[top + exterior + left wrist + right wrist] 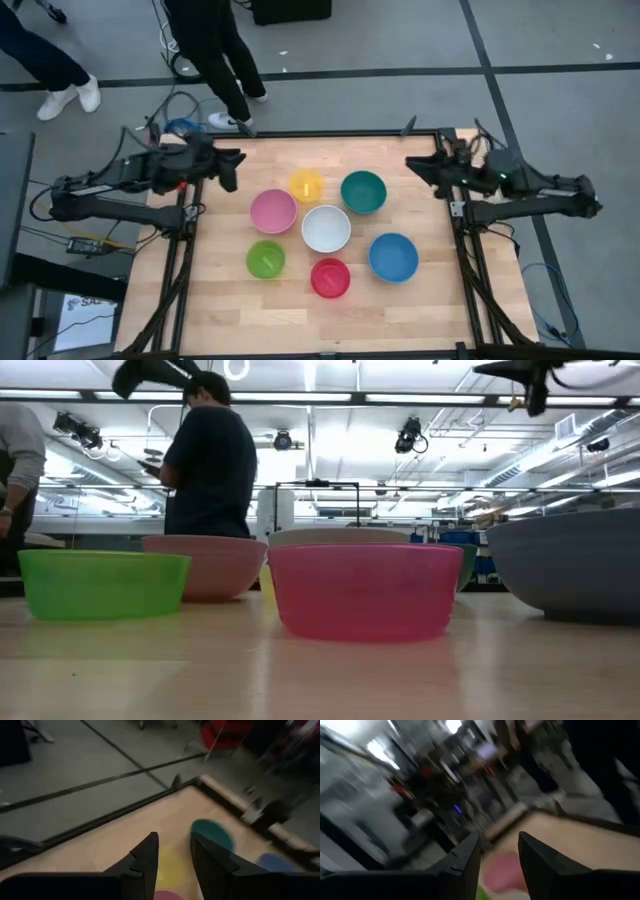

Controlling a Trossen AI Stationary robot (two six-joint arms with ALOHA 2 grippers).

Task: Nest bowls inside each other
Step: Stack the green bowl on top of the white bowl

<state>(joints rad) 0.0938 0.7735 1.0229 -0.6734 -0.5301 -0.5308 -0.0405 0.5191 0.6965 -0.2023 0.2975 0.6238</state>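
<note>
Several bowls stand apart on the wooden table, rims up: pink (pixel 272 211), yellow (pixel 306 185), teal green (pixel 363 192), white (pixel 326 228), lime green (pixel 265 259), red (pixel 330 278) and blue (pixel 393 257). My left gripper (pixel 228 170) hangs over the table's far left corner, above and left of the pink bowl. Its fingers (pixel 174 851) stand open with nothing between them. My right gripper (pixel 418 166) hovers over the far right corner, right of the teal green bowl. It is open (pixel 499 847) and holds nothing.
A person (pixel 215 55) stands on the floor just beyond the table's far edge, and another person's feet (pixel 68 98) show at the far left. Black frame rails run along both table sides. Bare wood lies along the table's near edge.
</note>
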